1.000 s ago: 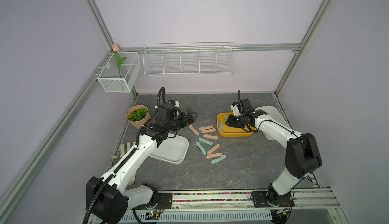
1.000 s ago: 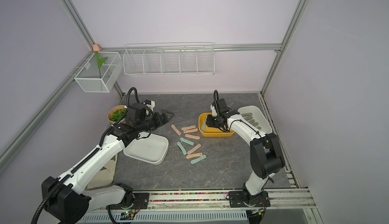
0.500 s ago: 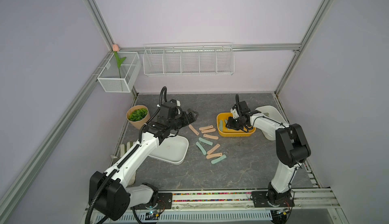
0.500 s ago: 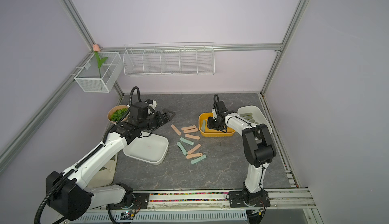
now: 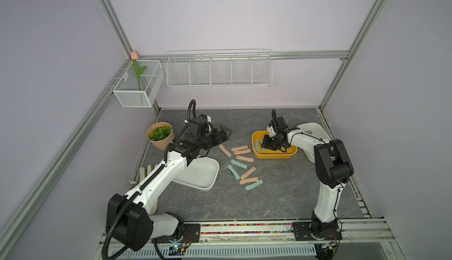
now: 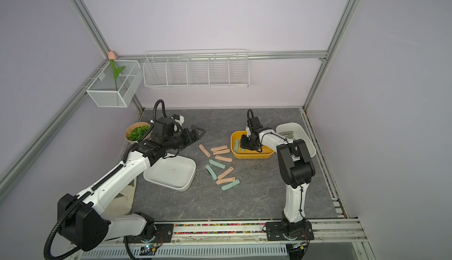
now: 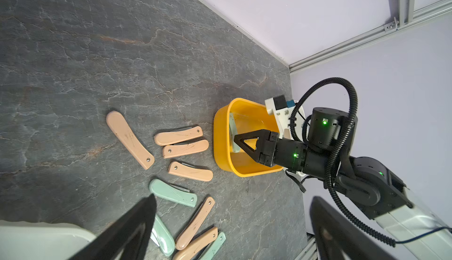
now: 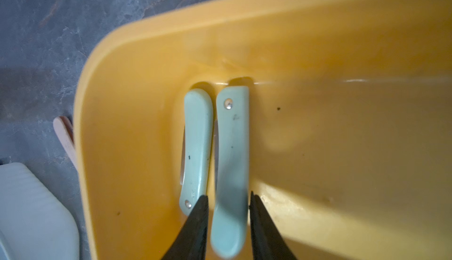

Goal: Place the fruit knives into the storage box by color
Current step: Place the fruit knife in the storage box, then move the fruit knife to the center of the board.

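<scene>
Several peach-pink fruit knives (image 5: 241,148) and mint ones (image 5: 238,164) lie loose on the grey table, between a white storage box (image 5: 195,174) and a yellow one (image 5: 274,157). My right gripper (image 8: 228,222) is down inside the yellow box (image 8: 171,26). Its jaws stand narrowly open on either side of a mint knife (image 8: 232,148), and a slim gap shows on each side. A second mint knife (image 8: 197,144) lies beside it. My left gripper (image 7: 232,232) hovers wide open and holds nothing, above the table just behind the loose knives (image 7: 186,169). Olive knives (image 6: 286,133) lie in a white box (image 6: 307,146) at the right.
A potted green plant (image 5: 160,135) stands at the back left. A pale striped glove (image 5: 146,170) lies at the table's left edge, under my left arm. Wire baskets (image 5: 219,69) hang on the back wall.
My right arm's elbow has swung inward while its gripper came down into the yellow box, and its jaws have eased slightly apart. My left gripper has barely moved.
</scene>
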Available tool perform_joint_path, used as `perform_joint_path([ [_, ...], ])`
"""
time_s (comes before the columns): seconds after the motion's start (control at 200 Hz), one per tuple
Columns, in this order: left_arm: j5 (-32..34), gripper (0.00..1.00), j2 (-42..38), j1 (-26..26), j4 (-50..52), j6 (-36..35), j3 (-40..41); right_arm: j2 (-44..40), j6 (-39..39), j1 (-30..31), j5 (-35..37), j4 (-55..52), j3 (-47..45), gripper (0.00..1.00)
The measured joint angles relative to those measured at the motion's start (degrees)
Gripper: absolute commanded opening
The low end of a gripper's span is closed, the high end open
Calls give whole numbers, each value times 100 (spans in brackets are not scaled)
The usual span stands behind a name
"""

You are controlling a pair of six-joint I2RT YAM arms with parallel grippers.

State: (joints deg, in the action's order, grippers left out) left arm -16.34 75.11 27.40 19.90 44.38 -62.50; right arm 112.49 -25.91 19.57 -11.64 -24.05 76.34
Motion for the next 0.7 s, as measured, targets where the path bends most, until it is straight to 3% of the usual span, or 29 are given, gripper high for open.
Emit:
perform_joint_path([
  [0.205,0,99,0,0,-13,0,0,122,-13,-2,-7,-4,46,38],
  [0.44,2,99,-4,0,-9,-7,0,52,2,-15,-44,-50,59,48],
  [0.7,111,99,-345,7,103,-50,140,-1078,72,-35,-48,-203,-15,59],
])
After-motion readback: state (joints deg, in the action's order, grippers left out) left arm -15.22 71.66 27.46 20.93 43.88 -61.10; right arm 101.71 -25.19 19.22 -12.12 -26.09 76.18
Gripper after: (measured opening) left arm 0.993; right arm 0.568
